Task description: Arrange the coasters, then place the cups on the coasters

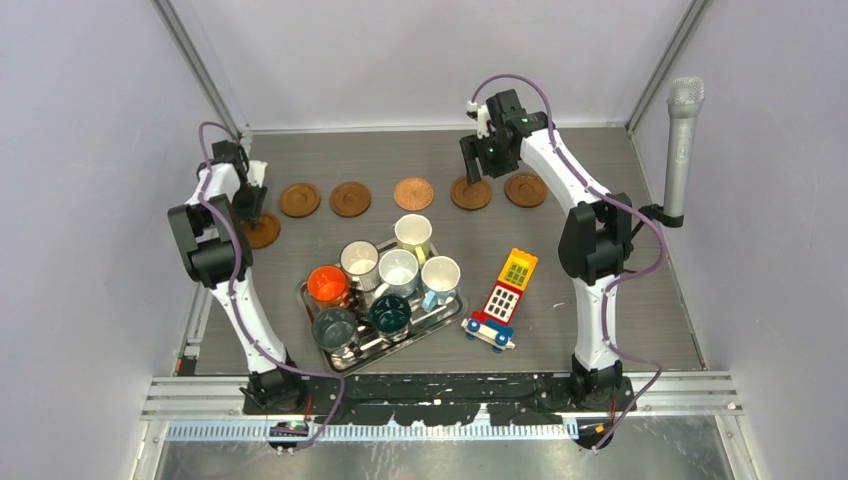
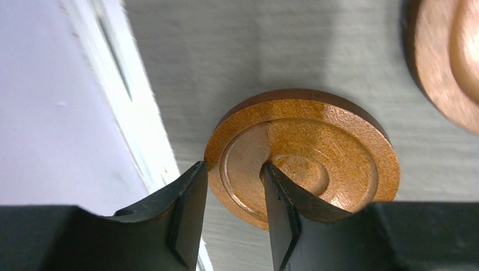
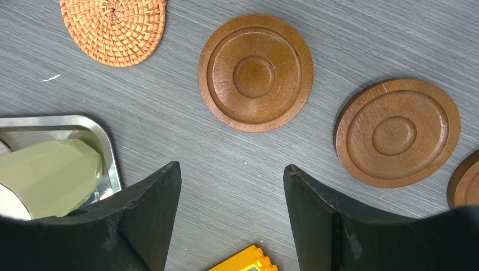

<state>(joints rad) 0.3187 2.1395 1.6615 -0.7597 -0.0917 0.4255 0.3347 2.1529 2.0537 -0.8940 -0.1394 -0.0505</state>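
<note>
Reaching the table's left edge in the top view, the left gripper meets the end coaster. Its wrist view shows part-open jaws over the coaster's face, not pinching the rim. Right wrist view: the right gripper gapes empty over 2 other coasters

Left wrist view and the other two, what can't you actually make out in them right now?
1. Left wrist view: the left end effector hides the near coaster's front edge.
2. Top view: the left arm covers part of that coaster.
3. Right wrist view: the pale cup is cut off by the frame edge and a finger; the cropped coaster at the right edge barely shows.
</note>
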